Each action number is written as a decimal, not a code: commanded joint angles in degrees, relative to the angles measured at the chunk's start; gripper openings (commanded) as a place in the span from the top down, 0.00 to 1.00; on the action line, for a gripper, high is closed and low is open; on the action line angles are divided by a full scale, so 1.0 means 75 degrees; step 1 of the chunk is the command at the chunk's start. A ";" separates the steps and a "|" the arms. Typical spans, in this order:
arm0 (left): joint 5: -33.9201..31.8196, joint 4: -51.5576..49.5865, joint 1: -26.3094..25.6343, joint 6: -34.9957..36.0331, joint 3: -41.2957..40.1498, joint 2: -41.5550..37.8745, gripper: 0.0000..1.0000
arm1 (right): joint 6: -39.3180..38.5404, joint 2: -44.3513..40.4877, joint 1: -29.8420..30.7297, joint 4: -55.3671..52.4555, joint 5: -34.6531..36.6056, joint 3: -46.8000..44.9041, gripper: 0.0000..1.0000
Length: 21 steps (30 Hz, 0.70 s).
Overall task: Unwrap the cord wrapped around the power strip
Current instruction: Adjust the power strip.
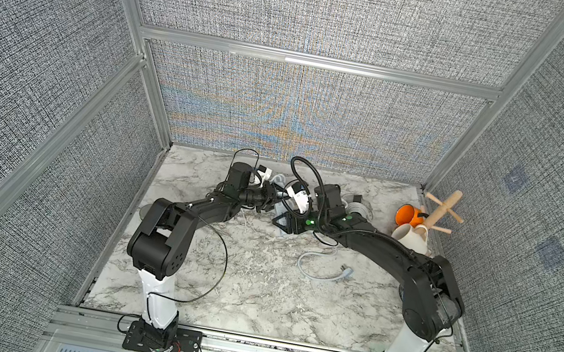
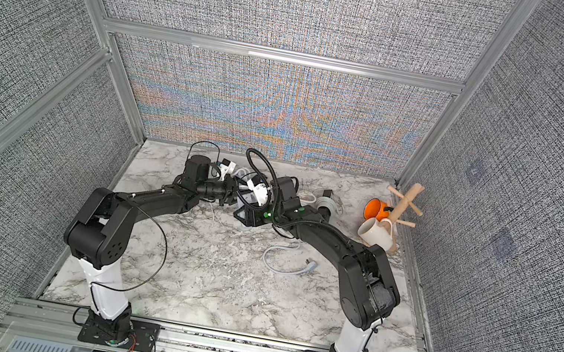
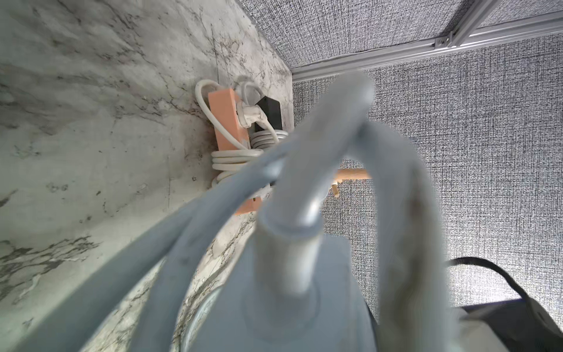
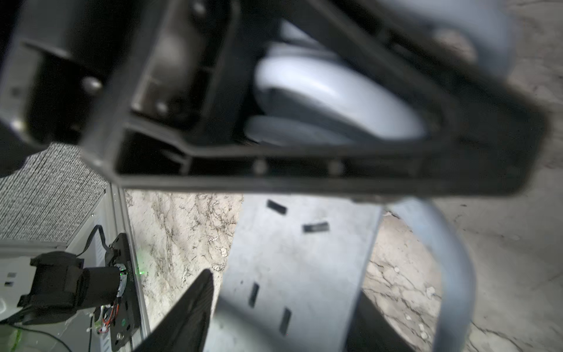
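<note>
Cord (image 3: 323, 137) loops crowd the left claw (image 1: 274, 199), clenched on the power strip (image 4: 298, 268) above the far middle of the table (image 1: 251, 297); whether the right claw (image 1: 283, 220) grips cannot be told. Plug (image 1: 345, 272) lies free; some turns seemingly remain.

Both arms bend inward, left fingers (image 1: 268, 198) near right fingers (image 1: 282, 221).

- Marble table (image 1: 251, 297): surface level.
- White cord (image 1: 319, 278) with plug lies loose, right of centre.
- Wooden mug rack (image 1: 438, 212) stands in far right corner, white mug (image 1: 411, 239) at its foot.
- Cord-wrapped orange strip (image 3: 224, 112) lies near back edge.
</note>
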 commanded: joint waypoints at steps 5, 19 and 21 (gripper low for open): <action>0.0187 0.0376 -0.0017 -0.0123 0.0013 -0.0190 0.49 | -0.0098 -0.0181 0.0013 0.0797 -0.0181 -0.0058 0.68; -0.0295 -0.0228 0.0207 0.0560 -0.1355 -0.1821 0.15 | 0.0941 -0.0335 -0.0211 0.1473 -0.0133 -0.0035 0.72; -0.0401 0.0475 0.0206 0.0099 -0.1940 -0.1945 0.25 | 0.1002 -0.0321 -0.0246 0.1476 -0.0180 -0.0040 0.72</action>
